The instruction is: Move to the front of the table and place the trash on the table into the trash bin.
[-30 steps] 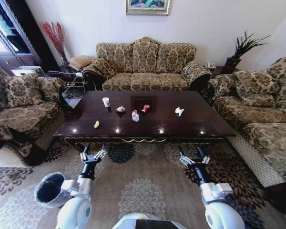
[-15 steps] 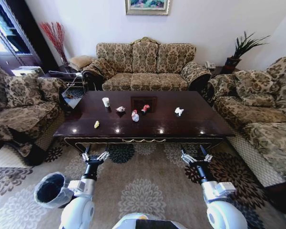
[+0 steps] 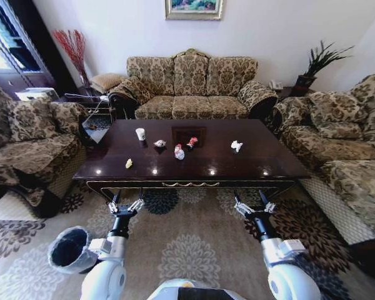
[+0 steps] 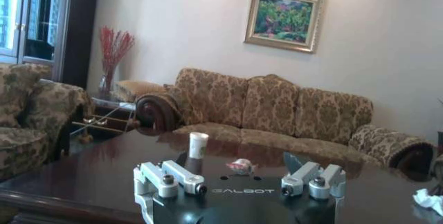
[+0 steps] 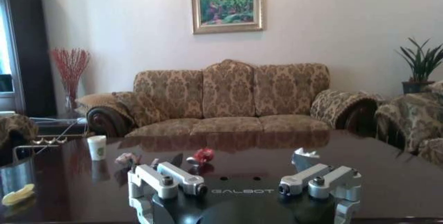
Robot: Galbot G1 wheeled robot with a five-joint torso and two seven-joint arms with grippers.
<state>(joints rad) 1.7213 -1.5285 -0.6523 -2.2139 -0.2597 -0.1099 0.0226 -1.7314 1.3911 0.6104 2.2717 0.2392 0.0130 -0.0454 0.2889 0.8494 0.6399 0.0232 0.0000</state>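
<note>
Both grippers read "GALBOT": the left gripper [image 4: 239, 178] and right gripper [image 5: 242, 178] hang spread wide, empty, just short of the table [image 3: 250, 164]. On it lie paper cup [image 3: 140, 134], crumpled wrappers, tissue [image 3: 237, 146]. The trash bin [image 3: 69, 248] stands beside the left arm.

Daylight entered from the window [image 3: 3, 44]; small glare spots dotted the glossy tabletop [image 3: 237, 165] beyond the fingers. Head view bowed at edges; wrist views were soft.
</note>
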